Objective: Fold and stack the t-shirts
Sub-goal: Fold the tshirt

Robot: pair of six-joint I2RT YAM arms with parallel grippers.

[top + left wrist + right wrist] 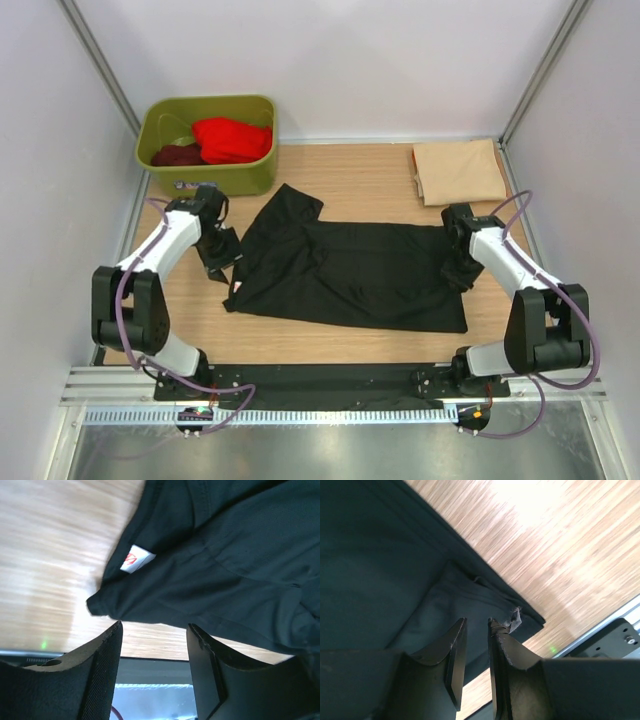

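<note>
The black t-shirt (pixel 340 270) lies spread and partly rumpled on the middle of the table. Its white neck label (pixel 137 560) shows in the left wrist view. My left gripper (pixel 222 255) is open and empty at the shirt's left edge, its jaws (pixel 154 630) just off the cloth over bare wood. My right gripper (pixel 460 265) hovers over the shirt's right edge (pixel 470 600), jaws (pixel 476 625) a narrow gap apart with nothing between them. The beige shirt (pixel 460 172) lies folded at the back right. The red shirt (pixel 232 140) and the maroon shirt (pixel 175 155) lie in the tub.
The olive-green tub (pixel 255 178) stands at the back left, close behind my left arm. White walls enclose the table on three sides. A black base rail (pixel 320 380) runs along the near edge.
</note>
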